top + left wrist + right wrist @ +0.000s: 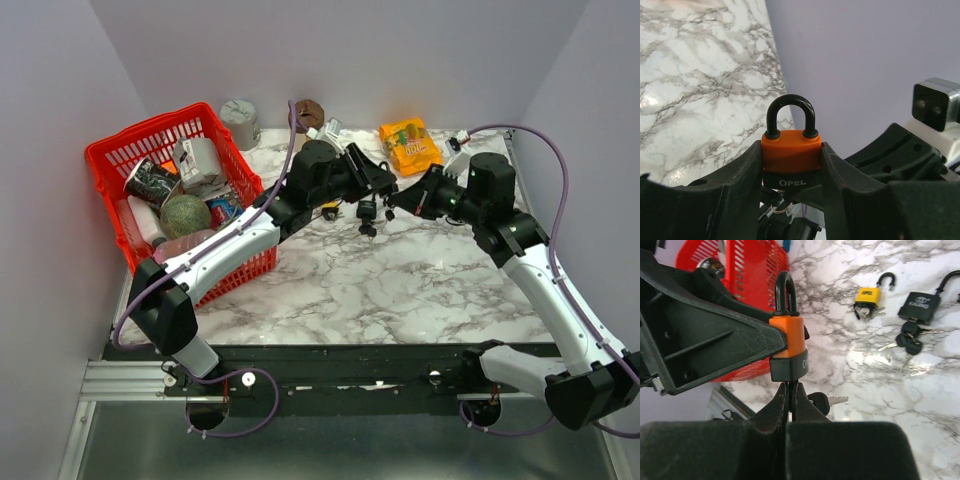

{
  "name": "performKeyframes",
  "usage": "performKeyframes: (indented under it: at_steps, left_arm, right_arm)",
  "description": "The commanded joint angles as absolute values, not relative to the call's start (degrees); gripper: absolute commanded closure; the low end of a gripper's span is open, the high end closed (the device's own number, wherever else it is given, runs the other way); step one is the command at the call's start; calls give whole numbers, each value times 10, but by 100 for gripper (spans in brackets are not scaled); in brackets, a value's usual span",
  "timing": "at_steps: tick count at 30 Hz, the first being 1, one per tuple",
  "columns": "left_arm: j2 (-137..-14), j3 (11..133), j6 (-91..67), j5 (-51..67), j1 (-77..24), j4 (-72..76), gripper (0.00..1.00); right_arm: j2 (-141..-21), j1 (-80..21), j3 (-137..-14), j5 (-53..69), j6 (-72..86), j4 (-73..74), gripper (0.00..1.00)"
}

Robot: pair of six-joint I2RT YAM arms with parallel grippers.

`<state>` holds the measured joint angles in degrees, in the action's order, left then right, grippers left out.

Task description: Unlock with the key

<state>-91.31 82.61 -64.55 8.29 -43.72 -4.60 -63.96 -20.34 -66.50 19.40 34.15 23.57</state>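
An orange padlock (791, 155) with a black base marked OPEL and a black shackle seated in the body is clamped between the fingers of my left gripper (791, 150), held above the marble table. In the right wrist view the padlock (789, 335) stands upright. My right gripper (790, 390) sits directly under its base, shut on a key that goes up into the base; the key itself is mostly hidden. A spare black-headed key (827, 401) dangles beside the fingers. In the top view the two grippers meet at mid table, left (375, 185) and right (402, 200).
A yellow padlock (866, 296) with an open shackle and a black padlock (919, 306) with keys (910, 340) lie on the marble. A red basket (150, 140) full of items stands at left. An orange snack pack (410, 145) lies at the back.
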Motion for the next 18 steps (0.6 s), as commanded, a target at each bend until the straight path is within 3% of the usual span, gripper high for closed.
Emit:
performKeyframes:
  at_steps: [1, 10, 18]
  left_arm:
    - [-870, 780, -653, 243, -458, 34, 100]
    - [-866, 779, -626, 318, -454, 124, 100]
    - [-865, 780, -623, 321, -451, 134, 100]
  right_arm:
    - [-631, -160, -655, 229, 377, 67, 99]
    - [-626, -95, -649, 368, 402, 22, 99]
    - [-636, -82, -653, 395, 399, 14, 99]
